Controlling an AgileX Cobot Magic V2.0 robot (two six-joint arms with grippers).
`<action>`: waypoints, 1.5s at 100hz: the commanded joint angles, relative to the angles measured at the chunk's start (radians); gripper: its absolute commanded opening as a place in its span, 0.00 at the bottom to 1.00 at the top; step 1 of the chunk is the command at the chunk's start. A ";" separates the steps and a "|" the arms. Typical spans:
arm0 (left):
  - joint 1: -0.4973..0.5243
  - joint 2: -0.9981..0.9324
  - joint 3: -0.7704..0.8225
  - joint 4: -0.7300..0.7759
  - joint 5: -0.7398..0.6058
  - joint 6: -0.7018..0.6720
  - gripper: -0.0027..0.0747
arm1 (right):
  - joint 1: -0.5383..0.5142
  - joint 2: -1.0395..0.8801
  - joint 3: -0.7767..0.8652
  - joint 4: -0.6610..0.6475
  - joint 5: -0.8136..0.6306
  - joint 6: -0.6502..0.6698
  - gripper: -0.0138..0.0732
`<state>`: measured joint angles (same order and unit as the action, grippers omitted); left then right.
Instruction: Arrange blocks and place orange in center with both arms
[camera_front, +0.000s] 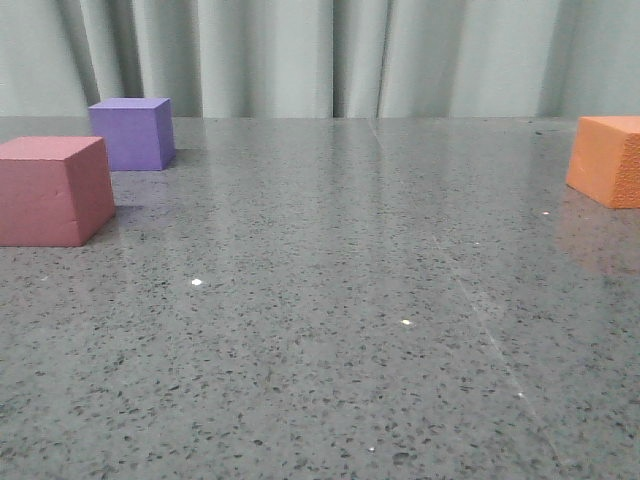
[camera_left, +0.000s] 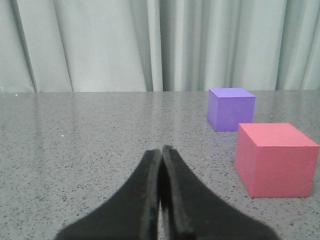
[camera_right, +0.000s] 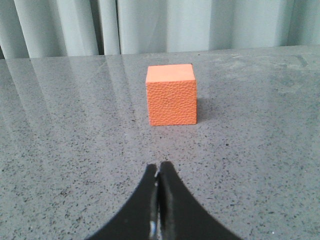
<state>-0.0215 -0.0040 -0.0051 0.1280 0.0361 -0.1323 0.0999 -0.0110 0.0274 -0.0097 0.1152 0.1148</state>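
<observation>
The pink-red cube (camera_front: 52, 190) sits at the table's left edge, with the purple cube (camera_front: 132, 133) just behind it. The orange cube (camera_front: 608, 160) sits at the far right, cut by the frame edge. No gripper shows in the front view. In the left wrist view my left gripper (camera_left: 161, 152) is shut and empty; the pink-red cube (camera_left: 275, 159) and purple cube (camera_left: 231, 108) lie ahead of it to one side. In the right wrist view my right gripper (camera_right: 159, 167) is shut and empty, with the orange cube (camera_right: 171, 94) straight ahead, a short way off.
The grey speckled tabletop (camera_front: 340, 300) stretches between the cubes. A pale pleated curtain (camera_front: 320, 55) hangs behind the table's far edge.
</observation>
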 joint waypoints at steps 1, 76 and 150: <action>0.002 -0.033 0.055 -0.008 -0.076 -0.002 0.01 | -0.004 -0.024 -0.014 0.001 -0.124 -0.007 0.08; 0.002 -0.033 0.055 -0.008 -0.076 -0.002 0.01 | -0.004 0.702 -0.634 0.000 0.132 -0.007 0.08; 0.002 -0.033 0.055 -0.008 -0.076 -0.002 0.01 | -0.003 1.136 -0.874 0.000 0.127 -0.007 0.39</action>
<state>-0.0215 -0.0040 -0.0051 0.1280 0.0361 -0.1323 0.0999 1.1410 -0.8096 -0.0097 0.2972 0.1148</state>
